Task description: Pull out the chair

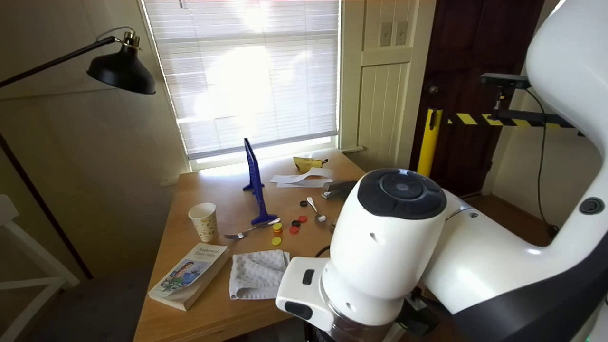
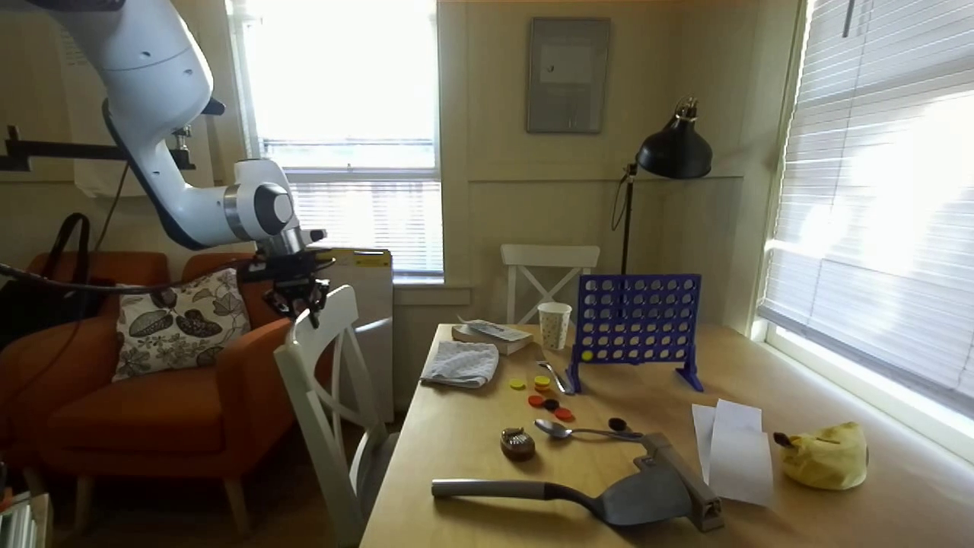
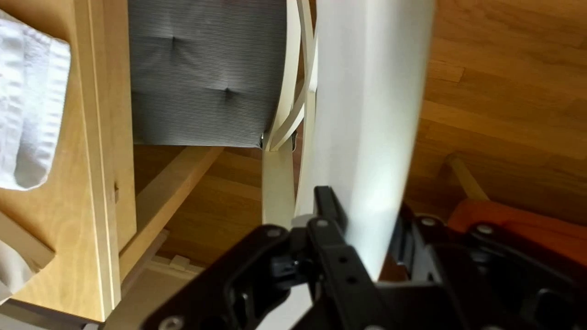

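In an exterior view, the claw (image 2: 300, 309) straddles the top rail (image 2: 341, 308) of the white chair (image 2: 318, 434) just outside the left edge of the table (image 2: 456, 441), fingers (image 3: 328, 201) partly parted; whether they grip cannot be told. Toward the far edge stand a paper cup (image 2: 555, 326), bottom hidden, then a blue frame (image 2: 648, 307) with one yellow disc (image 2: 587, 355) in its lower-left slot.

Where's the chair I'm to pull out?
In an exterior view, the white chair stands at the table's left side, right of the orange upholstered seat; in the wrist view, the gripper straddles its top rail.
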